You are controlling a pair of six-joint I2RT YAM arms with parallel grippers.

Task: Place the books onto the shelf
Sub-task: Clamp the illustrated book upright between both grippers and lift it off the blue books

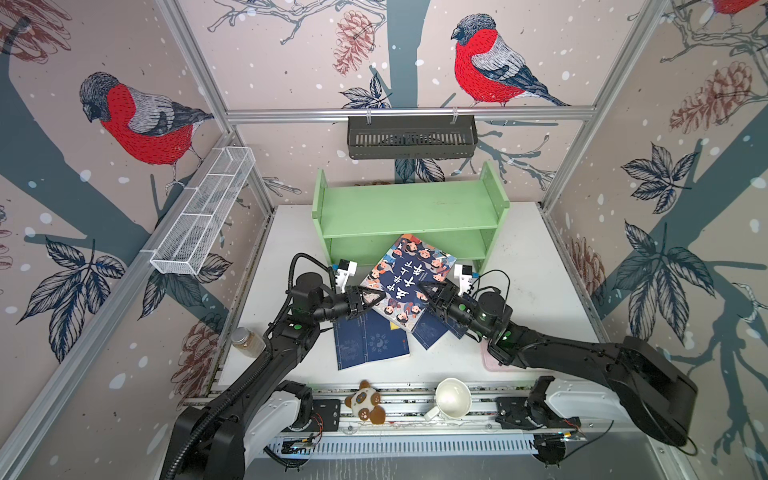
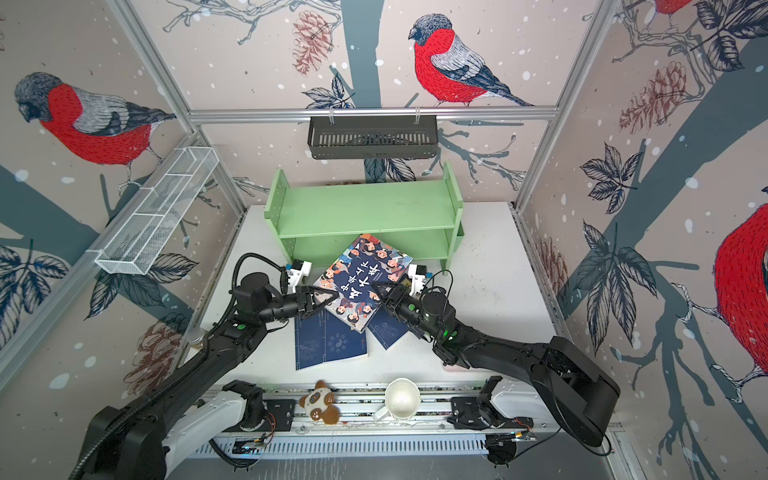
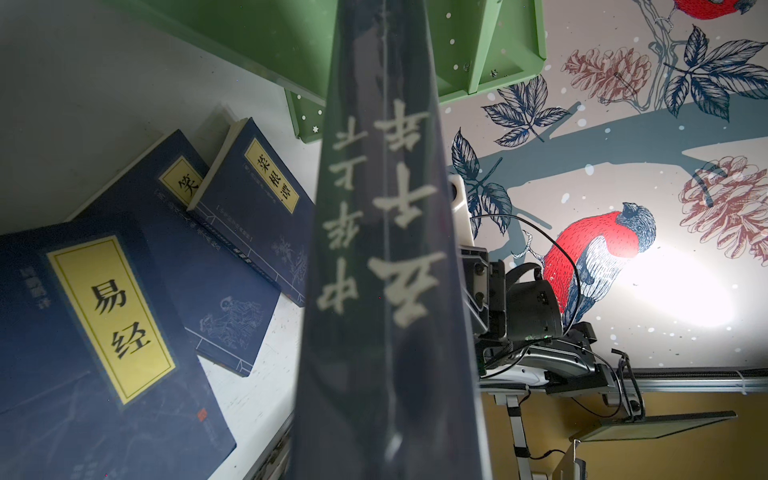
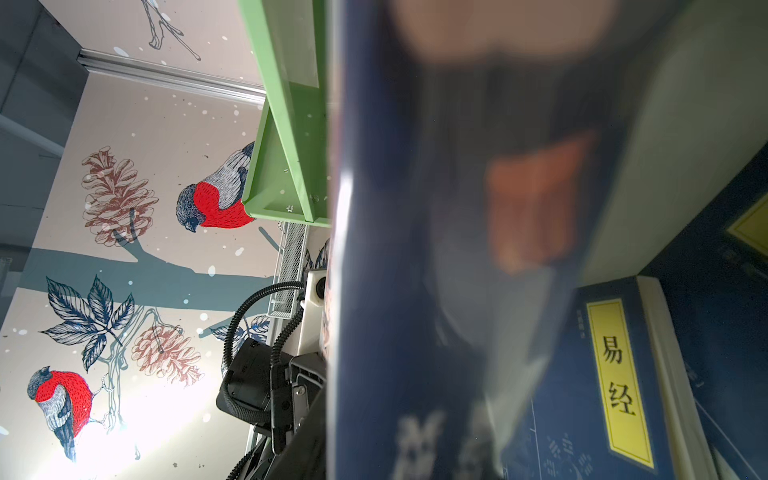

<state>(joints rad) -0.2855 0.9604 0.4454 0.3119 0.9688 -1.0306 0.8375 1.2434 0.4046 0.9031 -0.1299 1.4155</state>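
Observation:
A large book with cartoon figures and white characters hangs tilted just in front of the light green shelf, above the table. My left gripper is shut on its left edge. My right gripper is part open around its right edge. Both wrist views show the large book filling the middle and hiding the jaws. Several navy books with yellow labels lie overlapping on the table below. Both shelf tiers hold nothing.
A black slotted basket hangs on the back wall. A white wire basket hangs on the left wall. A jar stands at the table's left edge. A panda plush and white mug lie on the front rail. A pink tray shows under the right arm.

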